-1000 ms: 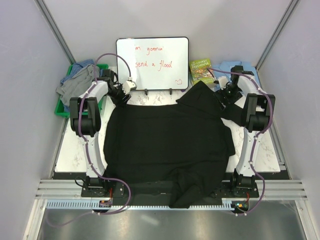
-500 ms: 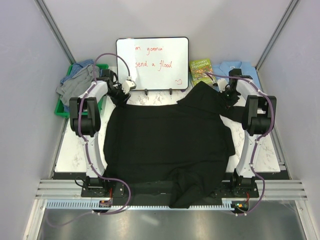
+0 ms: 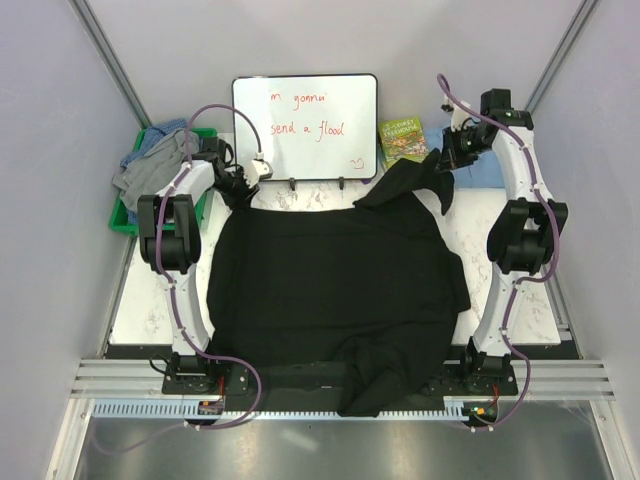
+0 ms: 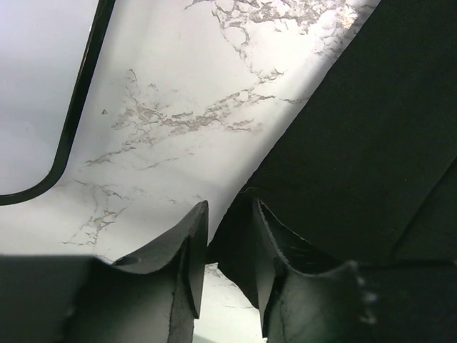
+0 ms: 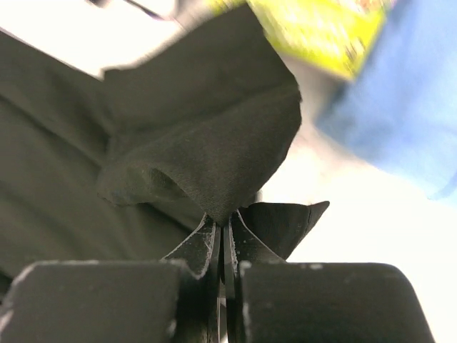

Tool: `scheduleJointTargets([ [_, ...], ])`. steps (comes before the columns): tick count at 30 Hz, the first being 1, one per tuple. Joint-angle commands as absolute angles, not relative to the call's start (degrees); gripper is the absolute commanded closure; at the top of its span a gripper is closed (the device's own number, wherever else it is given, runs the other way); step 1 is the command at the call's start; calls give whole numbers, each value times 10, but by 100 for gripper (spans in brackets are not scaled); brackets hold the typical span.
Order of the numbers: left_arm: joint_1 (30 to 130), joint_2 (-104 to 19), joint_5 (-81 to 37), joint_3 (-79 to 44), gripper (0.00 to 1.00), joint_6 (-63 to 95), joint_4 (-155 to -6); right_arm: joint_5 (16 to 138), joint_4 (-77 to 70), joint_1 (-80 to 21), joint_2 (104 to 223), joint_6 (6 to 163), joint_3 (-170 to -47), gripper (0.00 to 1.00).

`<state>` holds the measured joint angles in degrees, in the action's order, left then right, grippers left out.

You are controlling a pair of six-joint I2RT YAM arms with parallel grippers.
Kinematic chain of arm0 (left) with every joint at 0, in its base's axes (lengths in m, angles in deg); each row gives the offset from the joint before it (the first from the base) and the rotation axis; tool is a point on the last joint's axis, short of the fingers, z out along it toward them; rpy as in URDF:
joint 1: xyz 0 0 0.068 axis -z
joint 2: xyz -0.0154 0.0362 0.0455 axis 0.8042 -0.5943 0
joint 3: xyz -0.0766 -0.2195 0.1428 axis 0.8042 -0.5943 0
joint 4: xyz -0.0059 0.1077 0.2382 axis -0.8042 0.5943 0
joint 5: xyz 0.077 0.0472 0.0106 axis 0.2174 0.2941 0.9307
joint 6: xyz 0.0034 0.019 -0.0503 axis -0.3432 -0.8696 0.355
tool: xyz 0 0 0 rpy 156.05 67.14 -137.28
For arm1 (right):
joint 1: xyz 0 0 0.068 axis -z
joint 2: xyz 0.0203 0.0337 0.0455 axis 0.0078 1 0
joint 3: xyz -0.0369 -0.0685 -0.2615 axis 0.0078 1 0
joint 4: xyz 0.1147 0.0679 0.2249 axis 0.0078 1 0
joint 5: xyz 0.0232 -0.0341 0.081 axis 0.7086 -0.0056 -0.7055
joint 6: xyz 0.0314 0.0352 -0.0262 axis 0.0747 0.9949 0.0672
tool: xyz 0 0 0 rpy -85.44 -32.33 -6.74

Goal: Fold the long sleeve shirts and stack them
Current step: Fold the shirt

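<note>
Black shirt [image 3: 340,290] is recorded spread across the marble table [image 3: 135,310] directly in front of the whiteboard [image 3: 305,125]. One corner of it is pinched between the pressed-together fingers of the right gripper [image 5: 223,227] and is held off the table to the right of the whiteboard, near the book [image 3: 402,140] and the light blue shirt [image 5: 407,107]. The left gripper [image 4: 227,232] is seen below the whiteboard's left corner, fingers spread partway, with the shirt's edge lying in the gap. Left of the whiteboard, grey and blue shirts [image 3: 150,160] are piled.
</note>
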<state>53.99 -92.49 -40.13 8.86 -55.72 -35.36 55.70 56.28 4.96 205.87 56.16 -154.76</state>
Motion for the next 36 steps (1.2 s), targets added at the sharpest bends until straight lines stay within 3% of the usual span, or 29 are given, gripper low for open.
scheduleJointTargets([
  [1,542,-915,-416,111,66,-594,-356,418,534,48,2014,656,-1597,100],
  [2,542,-916,-420,115,74,-590,-356,411,518,48,2007,672,-1591,100],
  [8,556,-943,-421,168,97,-519,-356,452,350,49,1977,817,-1579,100],
  [16,556,-972,-410,239,98,-460,-363,535,246,42,2081,858,-1728,100],
  [18,556,-972,-412,240,95,-468,-363,543,223,41,2090,861,-1731,100],
  [22,556,-975,-399,238,67,-505,-346,544,209,36,2086,857,-1714,100],
  [25,557,-985,-388,235,55,-521,-332,542,209,27,2073,845,-1681,100],
  [36,552,-992,-387,223,52,-573,-269,559,249,-17,2029,778,-1592,100],
])
